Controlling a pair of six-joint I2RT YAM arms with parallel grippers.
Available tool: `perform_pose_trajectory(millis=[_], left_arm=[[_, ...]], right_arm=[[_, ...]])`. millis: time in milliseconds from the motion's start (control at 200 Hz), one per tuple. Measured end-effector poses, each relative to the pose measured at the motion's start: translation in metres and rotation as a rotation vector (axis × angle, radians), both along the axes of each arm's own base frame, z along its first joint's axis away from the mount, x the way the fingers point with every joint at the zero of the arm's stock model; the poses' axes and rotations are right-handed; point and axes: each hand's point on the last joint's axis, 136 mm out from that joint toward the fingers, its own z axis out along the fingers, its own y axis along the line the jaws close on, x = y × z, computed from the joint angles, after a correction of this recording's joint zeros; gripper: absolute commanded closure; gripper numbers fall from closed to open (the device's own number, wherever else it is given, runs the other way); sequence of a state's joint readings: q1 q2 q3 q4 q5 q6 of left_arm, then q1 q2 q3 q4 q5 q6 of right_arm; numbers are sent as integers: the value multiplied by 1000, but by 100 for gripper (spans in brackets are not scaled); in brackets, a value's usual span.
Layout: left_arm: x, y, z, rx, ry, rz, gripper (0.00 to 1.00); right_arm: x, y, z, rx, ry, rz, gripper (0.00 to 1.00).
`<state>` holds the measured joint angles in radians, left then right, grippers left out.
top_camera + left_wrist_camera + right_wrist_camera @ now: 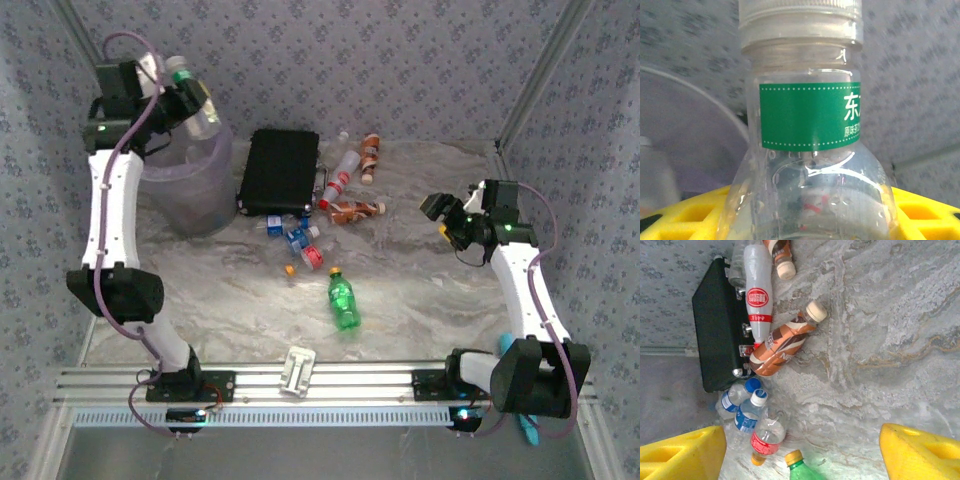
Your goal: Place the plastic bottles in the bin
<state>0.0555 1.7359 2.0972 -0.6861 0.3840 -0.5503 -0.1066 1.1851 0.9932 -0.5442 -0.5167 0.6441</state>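
Clamping a clear green-labelled bottle, the left gripper holds it above the lilac bin at 10 o'clock; the bin's contents are too hazy to tell. Its wrist view reads white characters on the label; the top view adds the black case beside the bin. At 3 o'clock the right gripper hangs with jaws apart, loose bottles by the case, bare tabletop around it
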Motion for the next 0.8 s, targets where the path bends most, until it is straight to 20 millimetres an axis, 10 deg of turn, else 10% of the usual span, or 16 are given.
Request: perform_pose_trajectory(millis=[260, 665, 800], left_arm=[[27, 63, -9, 18, 63, 209, 100], [42, 30, -128, 106, 368, 134, 96], [30, 23, -172, 120, 468, 119, 72]], right_arm=[[-12, 0, -8, -22, 33, 25, 18], [-18, 0, -12, -36, 48, 38, 18], [-18, 0, -12, -38, 46, 40, 18]])
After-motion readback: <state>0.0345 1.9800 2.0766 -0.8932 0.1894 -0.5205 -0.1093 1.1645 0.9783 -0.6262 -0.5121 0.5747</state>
